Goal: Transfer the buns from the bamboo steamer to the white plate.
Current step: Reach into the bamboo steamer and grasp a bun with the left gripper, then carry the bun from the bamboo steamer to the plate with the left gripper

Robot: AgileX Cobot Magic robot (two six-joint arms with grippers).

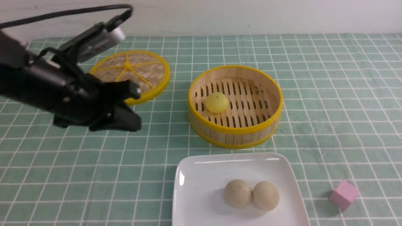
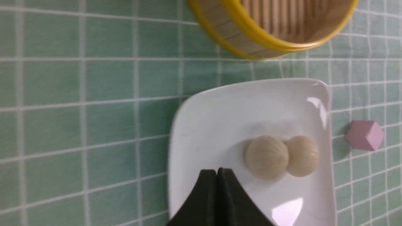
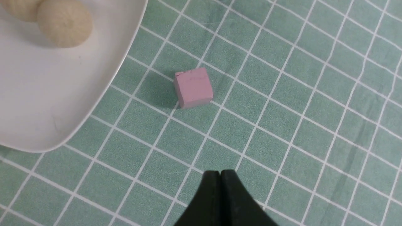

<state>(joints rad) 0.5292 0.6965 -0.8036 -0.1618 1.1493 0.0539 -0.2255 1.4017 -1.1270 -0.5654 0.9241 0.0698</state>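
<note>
Here, round pale yellow bun (image 1: 216, 102) in yellow-rimmed bamboo steamer (image 1: 238, 137)

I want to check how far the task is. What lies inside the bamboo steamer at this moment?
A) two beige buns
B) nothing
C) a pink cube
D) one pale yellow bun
D: a single pale yellow bun rests on the slat floor of the bamboo steamer, while the beige buns lie on the white plate.

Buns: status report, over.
Left gripper shut, empty; right gripper shut, empty. Yellow bun in bamboo steamer; two beige buns on white plate. Pink cube beside plate, lid off.
</note>
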